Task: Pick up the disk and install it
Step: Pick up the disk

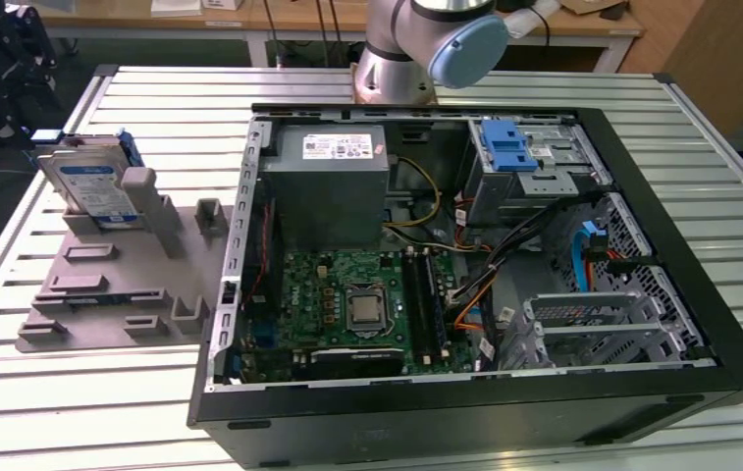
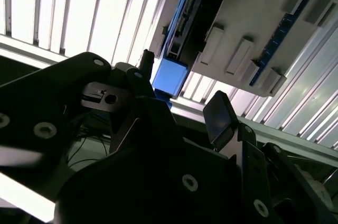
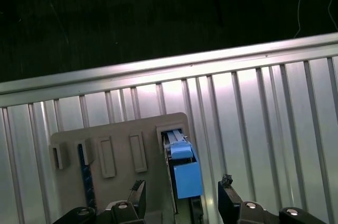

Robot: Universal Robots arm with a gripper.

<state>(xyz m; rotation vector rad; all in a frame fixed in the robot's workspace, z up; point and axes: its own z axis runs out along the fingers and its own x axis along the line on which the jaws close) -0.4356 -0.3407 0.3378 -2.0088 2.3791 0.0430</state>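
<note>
While the disk (image 1: 93, 188) stands on edge in a slot of the grey fixture (image 1: 109, 285), the hand (image 3: 182, 195) is spread wide and holds nothing.

Disk: flat silver-grey slab with a white-and-blue label on its broad face; the print is too small to tell. A blue plastic bracket runs along its edges. In the first wrist view the bracket's blue end sits edge-on between the two dark fingertips (image 3: 138, 189), apart from both. In the second wrist view the same blue end (image 2: 170, 75) lies beyond the black fingers (image 2: 219, 115).

Fixture: matte grey plate with raised blocks and slots, flat on the ribbed aluminium bench (image 1: 83, 392) at the exterior view's left, just beside the open black computer case (image 1: 476, 417). Bench slats show along the fixture's side away from the case.

Case: grey power supply (image 1: 332, 196) with a white sticker, green motherboard (image 1: 344, 304), metal drive cage (image 1: 548, 162) with a blue latch (image 1: 508, 147). The arm base (image 1: 398, 69) stands behind the case.
</note>
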